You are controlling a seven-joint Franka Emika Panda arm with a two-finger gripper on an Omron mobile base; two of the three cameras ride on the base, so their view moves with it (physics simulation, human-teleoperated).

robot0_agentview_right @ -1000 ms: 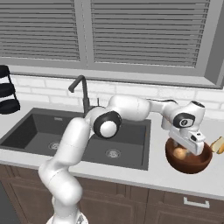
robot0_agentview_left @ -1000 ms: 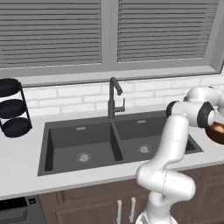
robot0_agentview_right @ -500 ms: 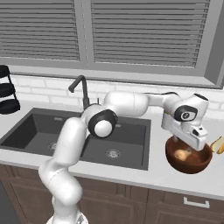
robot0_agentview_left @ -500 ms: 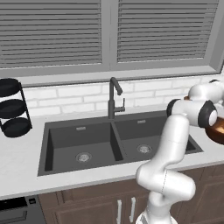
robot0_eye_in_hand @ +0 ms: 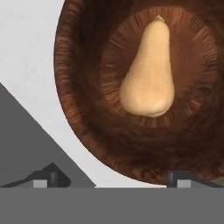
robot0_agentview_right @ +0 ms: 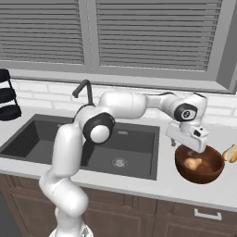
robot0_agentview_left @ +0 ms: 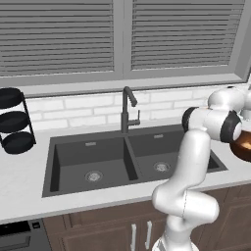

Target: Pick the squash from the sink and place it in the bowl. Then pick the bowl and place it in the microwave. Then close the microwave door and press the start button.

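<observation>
On a pale kitchen counter [robot0_agentview_right: 152,187] right of the dark double sink [robot0_agentview_right: 115,148], the small tan pear-shaped squash [robot0_eye_in_hand: 148,72] lies in the round reddish-brown wooden bowl [robot0_agentview_right: 200,164]. The gripper [robot0_eye_in_hand: 113,177] hovers above, fingers apart and empty; it should grasp the rim squarely, keeping the bowl level.
</observation>
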